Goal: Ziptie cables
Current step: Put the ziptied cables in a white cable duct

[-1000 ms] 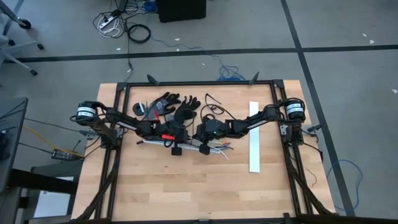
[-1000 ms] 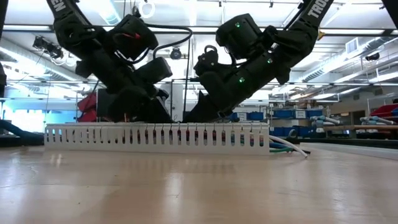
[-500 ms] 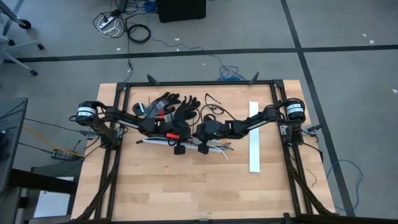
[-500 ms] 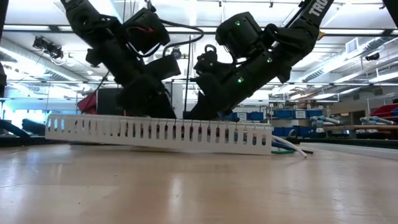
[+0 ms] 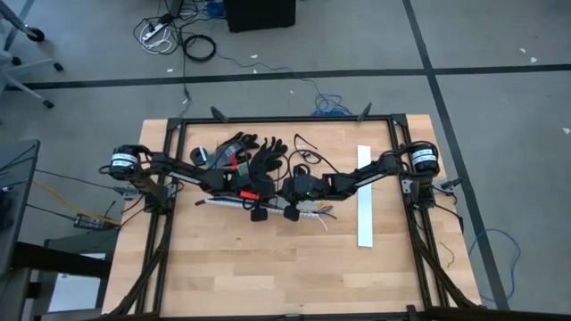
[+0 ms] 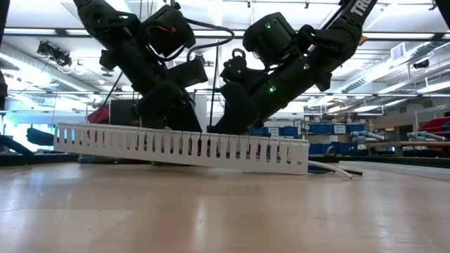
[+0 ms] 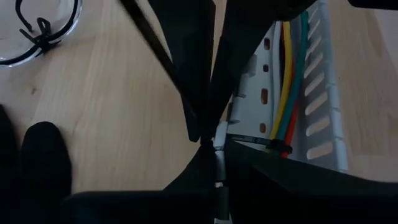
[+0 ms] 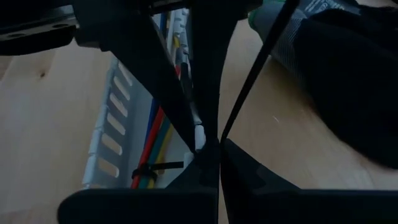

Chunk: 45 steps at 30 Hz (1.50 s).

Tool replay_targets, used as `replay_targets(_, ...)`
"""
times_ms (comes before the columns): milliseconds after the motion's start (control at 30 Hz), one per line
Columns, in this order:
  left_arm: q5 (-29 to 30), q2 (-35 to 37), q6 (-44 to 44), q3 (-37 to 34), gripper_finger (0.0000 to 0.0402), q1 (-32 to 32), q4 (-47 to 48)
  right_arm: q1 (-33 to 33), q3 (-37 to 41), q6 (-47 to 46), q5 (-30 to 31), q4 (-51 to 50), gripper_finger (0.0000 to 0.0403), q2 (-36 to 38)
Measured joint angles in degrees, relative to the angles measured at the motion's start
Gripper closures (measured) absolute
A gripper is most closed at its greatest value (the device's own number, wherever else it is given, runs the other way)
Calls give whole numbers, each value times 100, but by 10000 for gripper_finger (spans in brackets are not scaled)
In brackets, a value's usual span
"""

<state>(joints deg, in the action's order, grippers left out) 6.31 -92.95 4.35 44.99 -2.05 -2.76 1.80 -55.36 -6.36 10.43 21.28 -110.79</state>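
On the wood table (image 5: 268,267) your cables (image 7: 287,87) lie in the white tray (image 6: 183,145), running left to right, with the left gripper (image 5: 252,203) and right gripper (image 5: 292,203) both pinching its wall mid-length, equally near.

Both my pincers meet at mid-desk.
The cables (image 7: 287,81) lie inside the slotted strip (image 6: 183,146), between my left pincer (image 5: 253,198) and right pincer (image 5: 292,198); gloves (image 5: 250,150) behind, another strip (image 5: 365,196) right.

Wooden table (image 5: 268,267), slotted white strip (image 5: 366,201), black gloves (image 5: 254,152), cable-filled strip (image 6: 183,146)
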Motion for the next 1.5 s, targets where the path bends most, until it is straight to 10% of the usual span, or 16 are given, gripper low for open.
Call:
replay_targets(300, 230, 0, 6, 7, 401, 216, 1, 1, 3, 94, 125, -44, 394, 1)
replay_targets(600, 280, 0, -16, 12, 401, 332, -28, -183, 27, 589, -73, 93, 255, 94)
replay_targets(1033, 299, 25, -280, 47, 401, 361, -300, -85, 29, 399, 493, -2248, 190, 1900)
replay_targets(1267, 274, -11, -336, 36, 394, 442, -521, 376, 22, -1125, 2027, -4329, 186, 2735)
replay_targets(1500, 233, -11, -307, 35, 316, 581, -1014, 905, 22, -3837, 2184, -6709, 192, 2981)
